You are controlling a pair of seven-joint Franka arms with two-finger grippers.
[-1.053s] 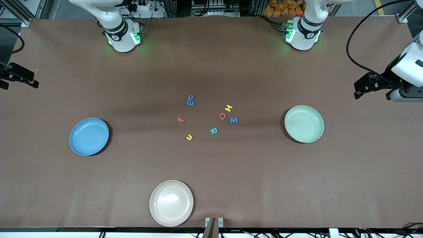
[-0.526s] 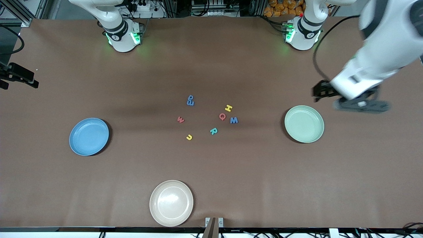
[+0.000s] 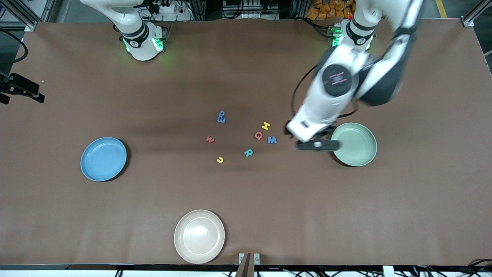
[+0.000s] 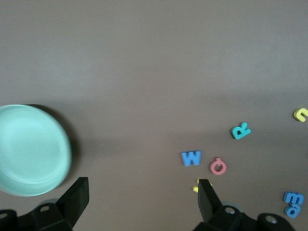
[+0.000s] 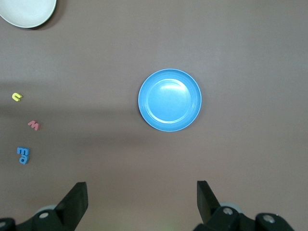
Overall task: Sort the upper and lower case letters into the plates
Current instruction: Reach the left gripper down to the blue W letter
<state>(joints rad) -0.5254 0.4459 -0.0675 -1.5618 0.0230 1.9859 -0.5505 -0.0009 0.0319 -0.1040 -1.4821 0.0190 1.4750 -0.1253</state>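
Small coloured letters lie mid-table: yellow H (image 3: 265, 125), red Q (image 3: 258, 135), blue M (image 3: 272, 140), teal R (image 3: 248, 152), red w (image 3: 210, 139), yellow u (image 3: 220, 159) and two stacked blue ones (image 3: 221, 116). The blue plate (image 3: 103, 159) sits toward the right arm's end, the pale green plate (image 3: 355, 144) toward the left arm's end; both hold nothing. My left gripper (image 4: 141, 195) hangs open and holds nothing, over bare table between the green plate (image 4: 29, 149) and the M (image 4: 191, 158). My right gripper (image 5: 140, 197) waits open, high over its end of the table.
A beige plate (image 3: 199, 236) holding nothing lies near the table's front edge, nearer to the front camera than the letters. The left arm's white forearm (image 3: 334, 88) slants over the table above the green plate's edge.
The left arm has swung in from its end of the table, past the green plate, to hover beside the letters. Its jaws stayed open. The right arm and all the letters have not moved.
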